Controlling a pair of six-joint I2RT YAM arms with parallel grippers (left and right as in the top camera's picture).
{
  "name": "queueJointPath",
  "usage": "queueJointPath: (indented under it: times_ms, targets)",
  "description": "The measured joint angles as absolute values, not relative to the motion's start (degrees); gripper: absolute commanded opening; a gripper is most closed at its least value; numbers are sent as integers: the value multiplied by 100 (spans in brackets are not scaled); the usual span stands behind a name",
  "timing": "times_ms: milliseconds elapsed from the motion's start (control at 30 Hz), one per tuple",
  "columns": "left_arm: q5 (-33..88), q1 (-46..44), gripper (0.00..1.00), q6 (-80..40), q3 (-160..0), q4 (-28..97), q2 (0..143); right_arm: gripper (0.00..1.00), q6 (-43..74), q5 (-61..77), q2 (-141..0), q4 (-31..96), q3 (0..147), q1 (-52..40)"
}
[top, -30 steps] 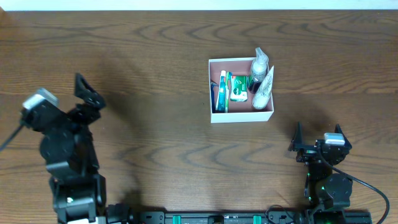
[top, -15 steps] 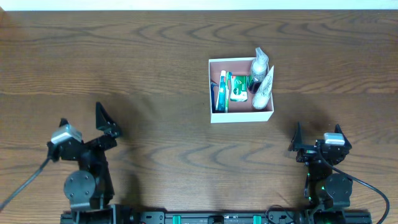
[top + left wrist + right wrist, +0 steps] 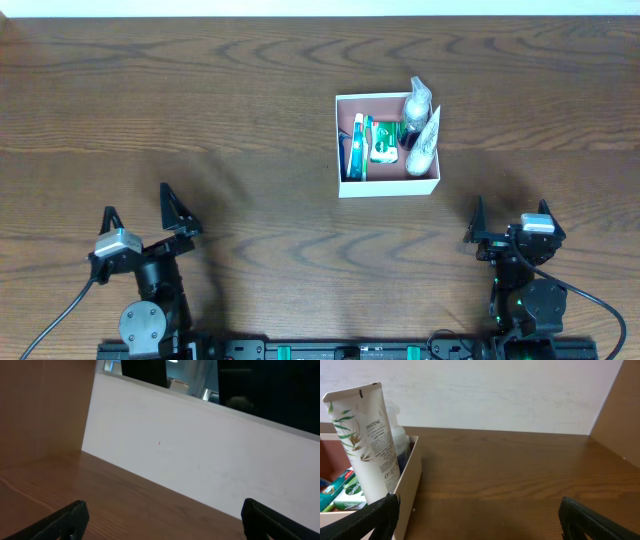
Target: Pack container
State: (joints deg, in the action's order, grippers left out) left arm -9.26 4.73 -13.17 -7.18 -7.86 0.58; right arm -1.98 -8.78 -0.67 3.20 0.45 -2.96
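One change: left gripper point(image 3: 137, 203) closer to the near edge

Right wrist view: the container point(image 3: 407, 490) runs off the left and near edges, only parts of its white walls showing. The white tube point(image 3: 367, 440) covers most of the bottle point(image 3: 400, 430) behind it, and the green packets point(image 3: 337, 494) are clipped at the left, their print partly readable. Of the right gripper point(image 3: 480, 520), just two dark fingertips point(image 3: 370, 520) poke in at the corners. Same story for the left gripper point(image 3: 167, 522). Overhead, the left arm point(image 3: 147, 322) and right arm point(image 3: 528, 300) both slip under the near edge.
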Motion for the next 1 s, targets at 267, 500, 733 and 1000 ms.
queueJointPath:
  times_ms: [267,500,733,1000]
  targets:
    - [-928,49,98,-919,-532,-722,58,99,-200,-878,-67,320,45,-296]
    - [-928,-93,98,-744,-220,-668,58,99,-198,-878,-67,320,45,-296]
    - [-926,-97,98,-731,-34,-408,58,99,-198,-878,-67,320,45,-296]
    - [-902,-97,98,-718,-117,78,58,99,-200,-878,-67,320,45,-296]
